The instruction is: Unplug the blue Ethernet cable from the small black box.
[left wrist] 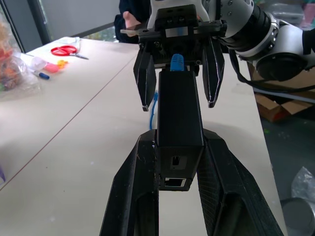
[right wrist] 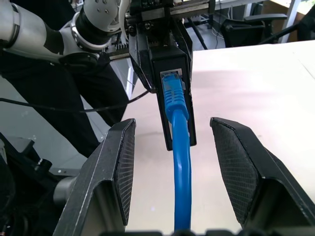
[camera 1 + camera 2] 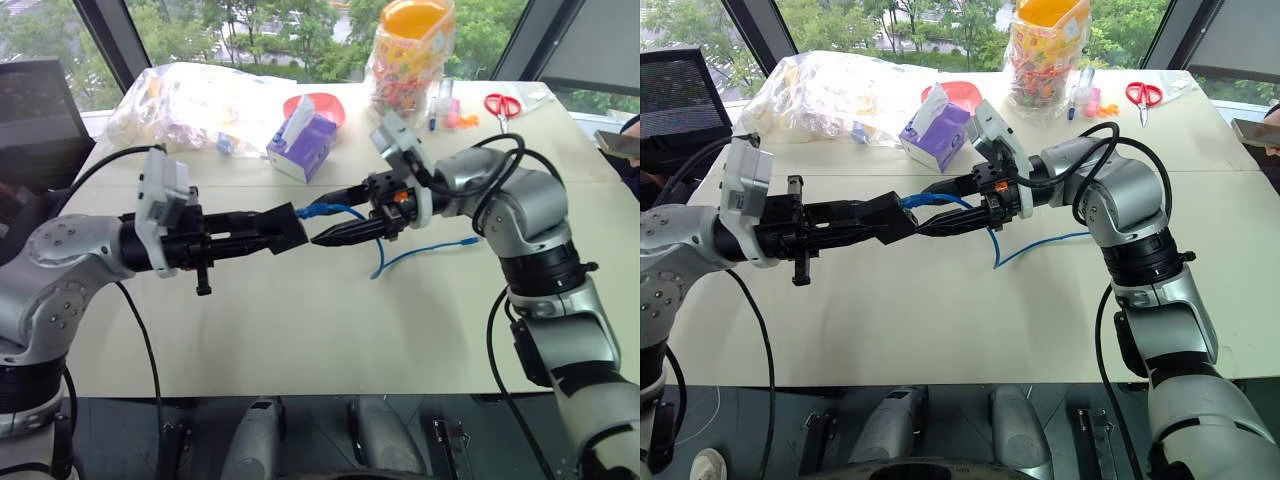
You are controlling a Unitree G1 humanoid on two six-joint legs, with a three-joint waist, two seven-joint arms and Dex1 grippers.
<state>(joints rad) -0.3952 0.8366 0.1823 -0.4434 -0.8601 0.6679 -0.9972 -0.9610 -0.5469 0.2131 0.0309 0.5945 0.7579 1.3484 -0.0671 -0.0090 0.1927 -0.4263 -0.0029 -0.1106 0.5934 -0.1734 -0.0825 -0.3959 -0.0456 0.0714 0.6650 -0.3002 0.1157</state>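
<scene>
I hold the small black box (image 1: 179, 115) clamped between the two fingers of my left gripper (image 3: 285, 228), out in front of me above the pale table (image 3: 300, 330), with its far end pointing toward my right arm. The blue Ethernet cable (image 2: 179, 162) is plugged into the port at that end; its blue boot sits snug in the socket. My right gripper (image 2: 177, 172) faces the box from the other side with its fingers spread apart, one on each side of the cable and touching neither cable nor box, so this hand grips nothing. From the plug the cable runs back between those open fingers, then droops in a loop down to the table and trails off to my right, where its free end (image 3: 468, 242) lies flat on the surface. At the back of the table stand a purple-and-white tissue box (image 3: 303, 140), a red bowl (image 3: 322, 104) just behind it, a clear plastic bag of small items (image 3: 190, 100) to its left, and a tall clear jar with an orange lid (image 3: 410, 50) to its right. Red-handled scissors (image 3: 502, 104) lie near the far right corner.
</scene>
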